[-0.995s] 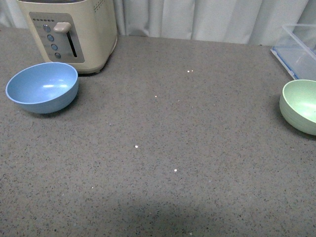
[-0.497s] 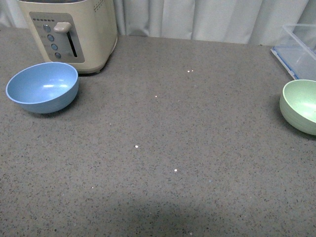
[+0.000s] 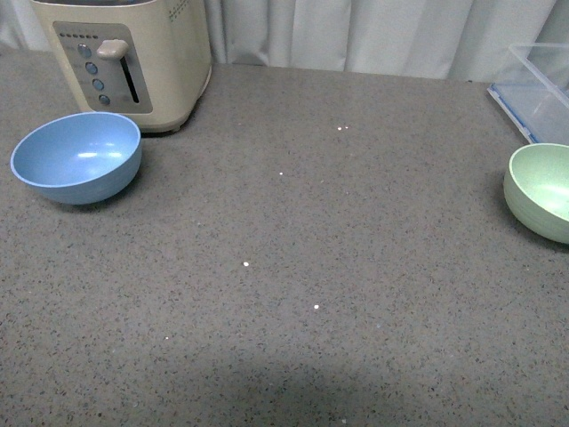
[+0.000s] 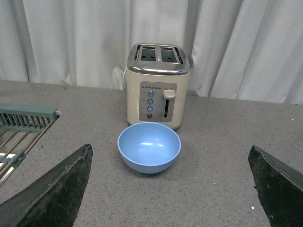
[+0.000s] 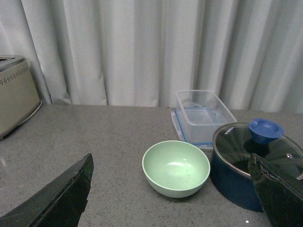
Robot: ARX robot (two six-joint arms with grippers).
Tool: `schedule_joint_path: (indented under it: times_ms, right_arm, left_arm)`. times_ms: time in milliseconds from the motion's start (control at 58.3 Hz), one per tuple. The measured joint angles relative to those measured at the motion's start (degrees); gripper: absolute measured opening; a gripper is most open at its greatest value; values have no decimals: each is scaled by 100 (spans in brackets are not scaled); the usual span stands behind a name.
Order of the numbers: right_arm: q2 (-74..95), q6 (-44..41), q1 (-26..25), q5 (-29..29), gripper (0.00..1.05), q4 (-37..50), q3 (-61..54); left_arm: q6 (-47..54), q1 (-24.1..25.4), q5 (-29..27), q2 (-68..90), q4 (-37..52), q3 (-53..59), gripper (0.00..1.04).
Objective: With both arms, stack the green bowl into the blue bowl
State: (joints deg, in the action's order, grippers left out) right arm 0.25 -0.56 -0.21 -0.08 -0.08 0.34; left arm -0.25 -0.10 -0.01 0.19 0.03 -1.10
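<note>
The blue bowl [image 3: 77, 157] sits upright and empty at the left of the grey counter, just in front of a toaster. The green bowl [image 3: 541, 191] stands upright at the far right edge of the front view, partly cut off. Neither arm shows in the front view. In the left wrist view the blue bowl [image 4: 149, 147] lies ahead of my open left gripper [image 4: 173, 187], well beyond its dark fingertips [image 4: 59, 187]. In the right wrist view the green bowl [image 5: 176, 168] lies ahead of my open right gripper [image 5: 173, 194], clear of its fingertips [image 5: 61, 196].
A cream toaster [image 3: 124, 58] stands right behind the blue bowl. A clear plastic container [image 5: 202, 114] and a dark blue pot with a glass lid [image 5: 251, 161] sit close beside the green bowl. A dish rack [image 4: 21, 132] is left of the blue bowl. Curtains [image 3: 373, 31] back the counter.
</note>
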Motion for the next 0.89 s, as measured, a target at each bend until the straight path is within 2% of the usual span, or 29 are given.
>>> schedule_joint_path:
  times_ms: [892]
  right_arm:
    - [0,0,0,0,96,0,0]
  left_arm:
    - [2,0,2,0,0,0,98]
